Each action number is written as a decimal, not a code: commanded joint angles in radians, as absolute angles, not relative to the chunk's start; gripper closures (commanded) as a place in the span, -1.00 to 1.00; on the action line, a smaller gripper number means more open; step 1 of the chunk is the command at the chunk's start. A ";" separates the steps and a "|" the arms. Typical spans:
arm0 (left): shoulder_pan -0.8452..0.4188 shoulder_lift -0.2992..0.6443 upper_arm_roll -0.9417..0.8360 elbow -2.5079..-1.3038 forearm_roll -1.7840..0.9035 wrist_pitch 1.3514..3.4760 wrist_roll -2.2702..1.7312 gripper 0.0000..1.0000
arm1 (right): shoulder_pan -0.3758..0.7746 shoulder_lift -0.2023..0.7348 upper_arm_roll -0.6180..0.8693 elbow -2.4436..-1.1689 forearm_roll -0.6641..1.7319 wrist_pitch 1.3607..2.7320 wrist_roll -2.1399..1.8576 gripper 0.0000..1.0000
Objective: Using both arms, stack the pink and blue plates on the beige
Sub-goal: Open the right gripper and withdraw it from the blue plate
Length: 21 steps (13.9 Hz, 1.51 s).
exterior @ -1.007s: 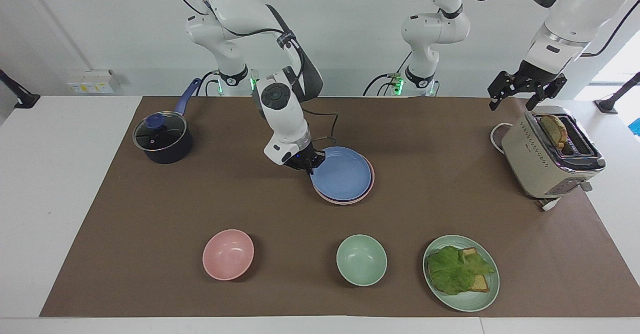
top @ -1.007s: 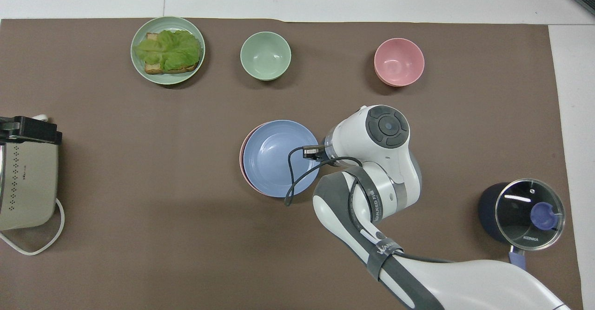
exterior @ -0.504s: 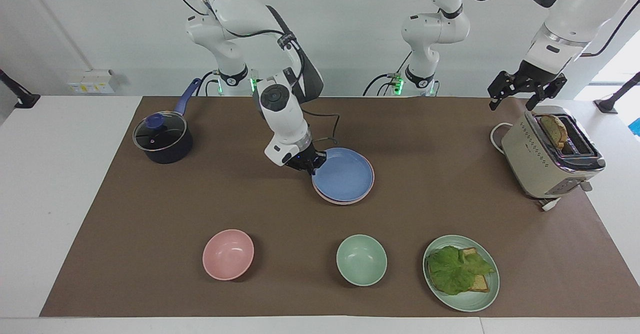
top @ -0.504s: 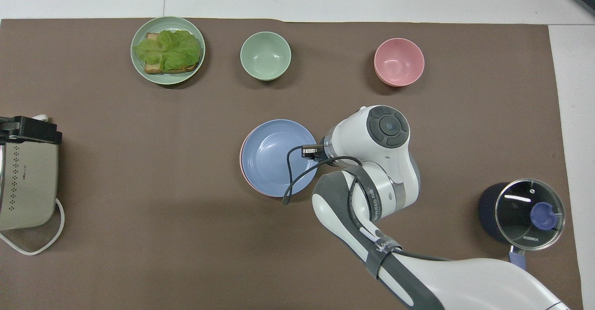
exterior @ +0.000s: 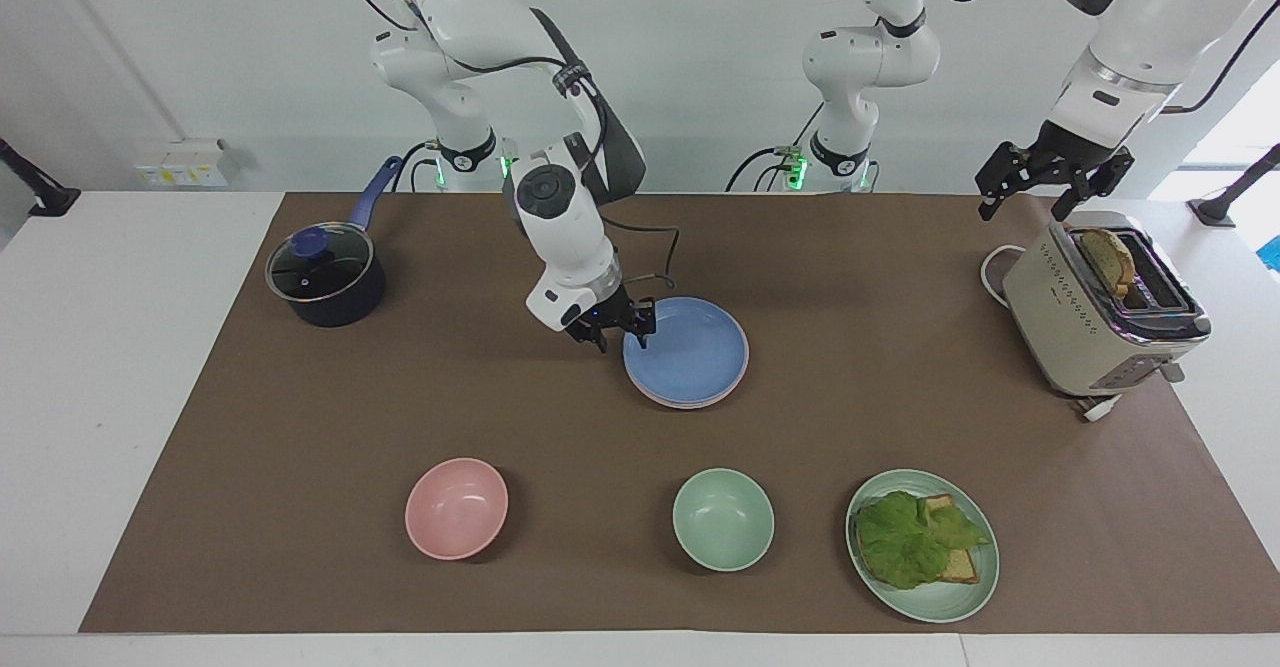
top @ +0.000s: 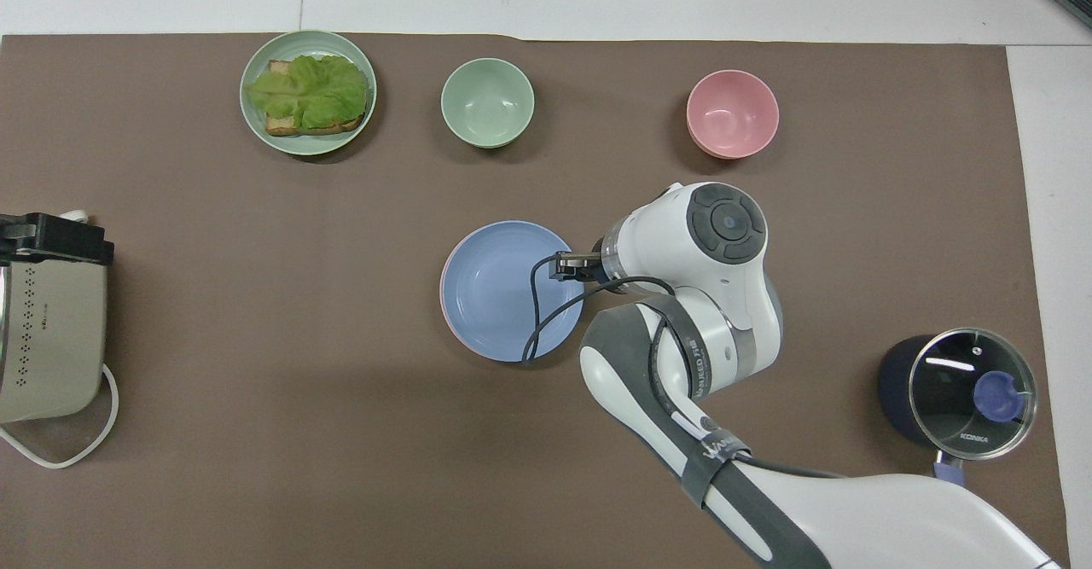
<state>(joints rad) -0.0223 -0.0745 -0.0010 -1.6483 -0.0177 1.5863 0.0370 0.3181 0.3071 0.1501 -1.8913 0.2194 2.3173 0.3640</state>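
Note:
The blue plate lies flat on top of a stack at the table's middle. Only a thin rim of the pink plate shows beneath it. The beige plate is hidden under these two. My right gripper is open, with nothing held; its fingertips stand apart just off the blue plate's rim, at the side toward the right arm's end. In the overhead view the wrist covers it. My left gripper waits open in the air over the toaster.
A beige toaster holding toast stands at the left arm's end. A lidded dark pot is at the right arm's end. Farther from the robots sit a pink bowl, a green bowl and a green plate with lettuce and toast.
The blue plate has settled level onto the stack. My right gripper has opened, let go of it and drawn slightly away from its rim. The left arm has not moved.

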 commanded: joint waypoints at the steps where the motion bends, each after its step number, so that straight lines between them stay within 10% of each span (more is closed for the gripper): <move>1: -0.031 -0.081 0.005 -1.644 0.002 1.569 0.038 -1.00 | 0.240 0.235 0.153 -1.875 0.189 2.249 0.334 -1.00; 21: -0.031 -0.081 0.005 -1.644 0.002 1.569 0.038 -1.00 | 0.087 0.055 0.115 -1.499 -0.032 1.600 0.387 -1.00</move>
<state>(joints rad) -0.0224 -0.0745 -0.0010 -1.6483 -0.0177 1.5863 0.0370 0.0960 0.0426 0.1170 -1.5427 -0.0179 1.6563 0.3749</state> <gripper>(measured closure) 0.000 0.000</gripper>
